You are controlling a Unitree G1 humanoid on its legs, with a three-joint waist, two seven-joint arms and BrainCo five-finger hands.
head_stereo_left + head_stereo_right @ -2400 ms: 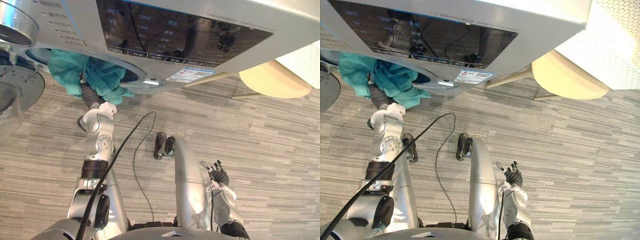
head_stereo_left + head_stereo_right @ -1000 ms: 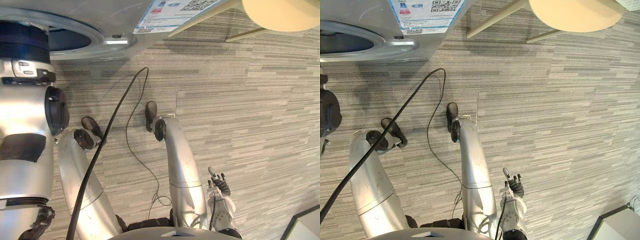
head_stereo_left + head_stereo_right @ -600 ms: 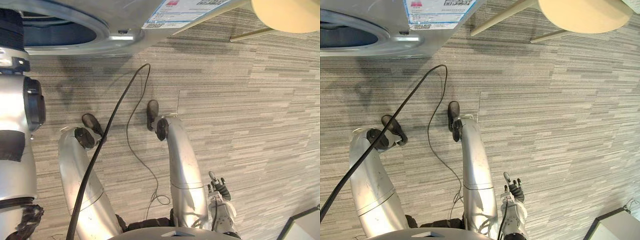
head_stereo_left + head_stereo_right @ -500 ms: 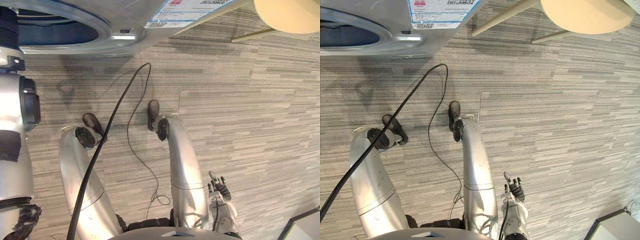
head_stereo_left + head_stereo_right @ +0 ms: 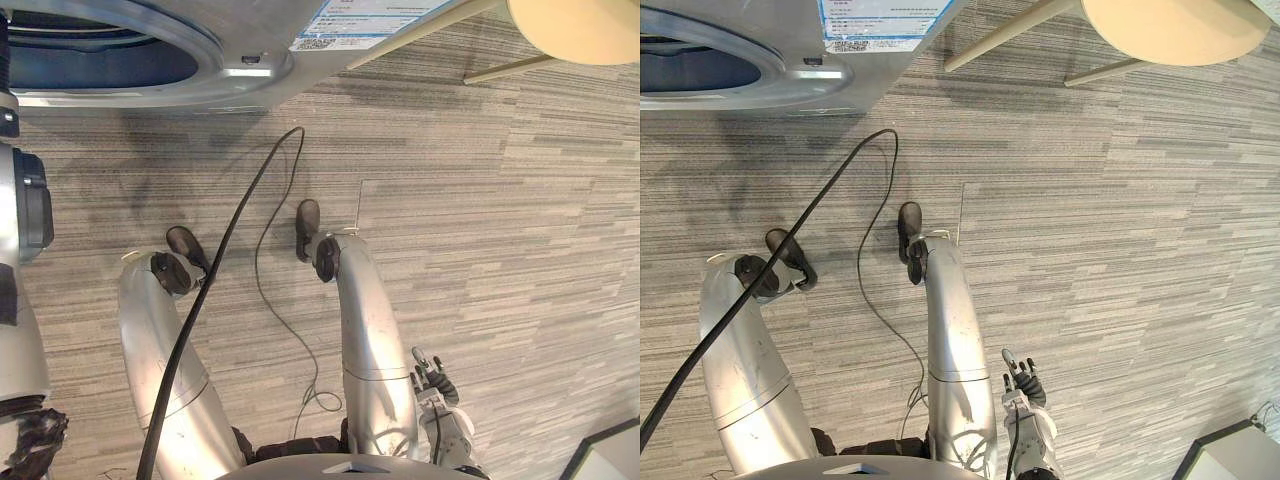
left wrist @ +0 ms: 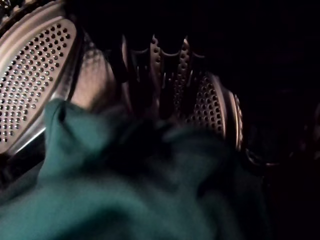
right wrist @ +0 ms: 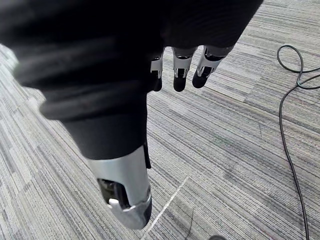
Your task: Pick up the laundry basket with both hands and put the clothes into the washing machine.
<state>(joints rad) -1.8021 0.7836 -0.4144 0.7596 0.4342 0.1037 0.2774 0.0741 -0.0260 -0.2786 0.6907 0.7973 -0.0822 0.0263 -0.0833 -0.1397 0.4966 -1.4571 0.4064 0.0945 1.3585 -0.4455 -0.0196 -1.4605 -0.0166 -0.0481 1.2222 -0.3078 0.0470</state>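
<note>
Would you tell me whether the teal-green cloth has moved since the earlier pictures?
Yes: the teal-green cloth, earlier bunched at the washing machine's round opening, now lies inside its perforated steel drum.

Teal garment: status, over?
Teal garment in drum. Right robot hand open, empty, hanging at side. Beige round table beside washing machine.

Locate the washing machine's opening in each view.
Left eye view: washing machine opening, top left corner.
Right eye view: top left corner too.
Left wrist view: looking into its perforated drum, over green cloth.
Right wrist view: faces carpet.
Shared landmark: beige round stool, top right in both eye views.
</note>
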